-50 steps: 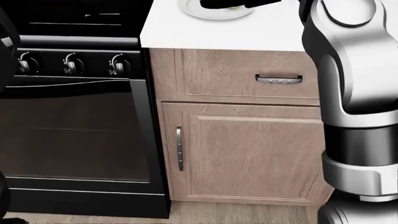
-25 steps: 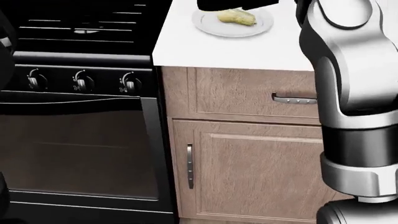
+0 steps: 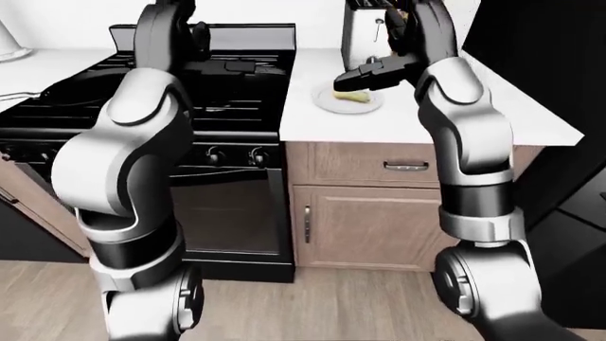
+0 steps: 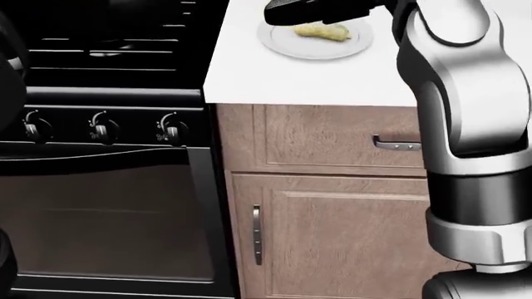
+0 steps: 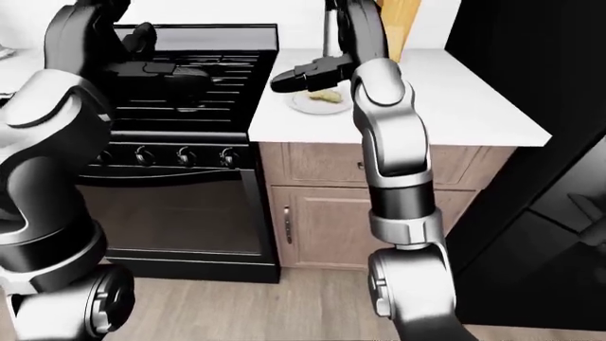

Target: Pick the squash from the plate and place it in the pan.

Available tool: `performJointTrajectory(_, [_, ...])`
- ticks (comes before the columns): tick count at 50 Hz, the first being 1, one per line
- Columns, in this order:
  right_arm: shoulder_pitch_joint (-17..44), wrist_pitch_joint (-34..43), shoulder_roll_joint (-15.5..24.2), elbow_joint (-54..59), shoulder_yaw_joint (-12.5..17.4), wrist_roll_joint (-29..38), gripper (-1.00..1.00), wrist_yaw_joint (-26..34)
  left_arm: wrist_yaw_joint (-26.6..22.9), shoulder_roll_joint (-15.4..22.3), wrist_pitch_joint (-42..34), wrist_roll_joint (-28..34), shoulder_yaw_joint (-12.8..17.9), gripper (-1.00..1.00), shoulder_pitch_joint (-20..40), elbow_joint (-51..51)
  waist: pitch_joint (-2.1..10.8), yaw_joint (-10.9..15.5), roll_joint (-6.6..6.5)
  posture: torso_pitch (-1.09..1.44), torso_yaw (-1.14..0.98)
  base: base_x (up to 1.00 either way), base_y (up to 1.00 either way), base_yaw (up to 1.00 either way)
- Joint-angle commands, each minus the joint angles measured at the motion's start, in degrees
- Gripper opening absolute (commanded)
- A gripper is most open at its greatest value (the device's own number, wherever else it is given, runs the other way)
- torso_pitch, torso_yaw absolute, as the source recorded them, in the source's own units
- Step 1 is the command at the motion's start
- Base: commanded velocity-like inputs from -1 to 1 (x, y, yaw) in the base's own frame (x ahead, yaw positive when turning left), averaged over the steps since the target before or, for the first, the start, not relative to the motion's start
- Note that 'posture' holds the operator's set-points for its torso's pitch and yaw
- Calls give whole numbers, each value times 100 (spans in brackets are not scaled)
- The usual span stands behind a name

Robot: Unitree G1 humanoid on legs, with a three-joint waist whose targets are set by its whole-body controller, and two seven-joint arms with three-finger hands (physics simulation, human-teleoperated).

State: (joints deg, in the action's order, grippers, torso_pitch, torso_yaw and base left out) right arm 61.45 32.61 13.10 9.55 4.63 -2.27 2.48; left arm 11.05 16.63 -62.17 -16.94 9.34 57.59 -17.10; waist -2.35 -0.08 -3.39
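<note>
A pale yellow squash (image 4: 322,31) lies on a white plate (image 4: 282,45) on the white counter (image 4: 316,78), next to the black stove (image 3: 190,92). My right hand (image 4: 309,11) hovers just above the squash's left end, fingers stretched out and open, not closed round it. In the left-eye view the same hand (image 3: 367,74) covers part of the plate. My left hand (image 5: 156,69) hangs open over the stove grates, holding nothing. I cannot make out the pan against the dark stove top.
A steel toaster (image 3: 364,32) stands behind the plate, with a wooden board (image 5: 400,25) beside it. Stove knobs (image 4: 100,128) and the oven door lie below. Wooden cabinet doors (image 4: 332,237) are under the counter. A black fridge (image 3: 549,85) bounds the right.
The whole picture has slid downward as the camera tilted up, bringing plate and squash fully into the head view. My right hand stays over the plate.
</note>
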Motion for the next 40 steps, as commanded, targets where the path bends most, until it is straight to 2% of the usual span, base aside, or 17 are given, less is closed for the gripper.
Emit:
performJointTrajectory(1, [251, -180, 104, -229, 135, 32, 100, -53, -18, 32, 183, -26, -5, 100, 251, -185, 193, -41, -9, 0, 0, 8, 0, 0])
performJointTrajectory(8, [242, -175, 98, -241, 141, -1, 100, -75, -9, 39, 174, -35, 3, 100, 258, -190, 157, 22, 362, 0, 0, 9, 0, 0])
performJointTrajectory(10, [241, -189, 98, -233, 143, -5, 100, -77, -8, 39, 175, -38, 1, 100, 256, -194, 185, 57, 630, 0, 0, 9, 0, 0])
performJointTrajectory(11, [237, -198, 95, -224, 130, 2, 100, -78, -10, 39, 191, -36, 0, 100, 250, -181, 232, 63, 847, 0, 0, 9, 0, 0])
performJointTrajectory(12, [241, -194, 94, -228, 128, 2, 100, -76, -10, 42, 191, -37, 2, 100, 253, -178, 149, 29, 539, 0, 0, 9, 0, 0])
performJointTrajectory(13, [241, -186, 94, -234, 123, 6, 100, -73, -7, 44, 182, -40, 4, 100, 256, -186, 163, 61, 665, 0, 0, 9, 0, 0])
performJointTrajectory(16, [238, -204, 95, -227, 113, 23, 100, -64, -10, 37, 213, -31, -18, 100, 238, -171, 218, 49, 568, 0, 0, 10, 0, 0])
performJointTrajectory(21, [230, -240, 84, -190, 105, 52, 100, -49, -22, 35, 225, -21, -19, 100, 237, -160, 65, 16, 268, 0, 0, 15, 0, 0])
performJointTrajectory(24, [227, -241, 74, -187, 93, 74, 100, -39, -27, 30, 235, -11, -29, 100, 229, -158, 148, -55, -132, 0, 0, 15, 0, 0])
performJointTrajectory(25, [228, -228, 71, -194, 99, 74, 100, -39, -31, 28, 239, -9, -26, 100, 231, -152, 219, -105, -153, 0, 0, 15, 0, 0])
performJointTrajectory(26, [232, -219, 74, -200, 98, 82, 100, -37, -32, 29, 233, -8, -26, 100, 234, -155, 147, -28, -52, 0, 0, 16, 0, 0])
performJointTrajectory(27, [233, -213, 74, -211, 106, 80, 100, -34, -32, 27, 232, -8, -22, 100, 237, -155, 99, -61, -118, 0, 0, 15, 0, 0])
performJointTrajectory(34, [233, -185, 69, -223, 117, 74, 100, -40, -34, 23, 219, -1, -21, 100, 232, -173, 100, 10, 224, 0, 0, 15, 0, 0])
performJointTrajectory(36, [237, -177, 69, -229, 120, 68, 100, -41, -31, 23, 200, -6, -15, 100, 241, -187, 112, 45, 391, 0, 0, 15, 0, 0])
performJointTrajectory(38, [239, -162, 70, -245, 126, 60, 100, -43, -33, 26, 203, -6, -11, 100, 242, -178, 180, 80, 731, 0, 0, 16, 0, 0])
performJointTrajectory(39, [240, -150, 71, -258, 127, 57, 100, -46, -31, 26, 199, -9, -8, 100, 242, -184, 155, 68, 615, 0, 0, 16, 0, 0])
performJointTrajectory(40, [236, -151, 72, -260, 128, 53, 100, -48, -29, 26, 193, -11, -7, 100, 242, -191, 127, 45, 619, 0, 0, 16, 0, 0])
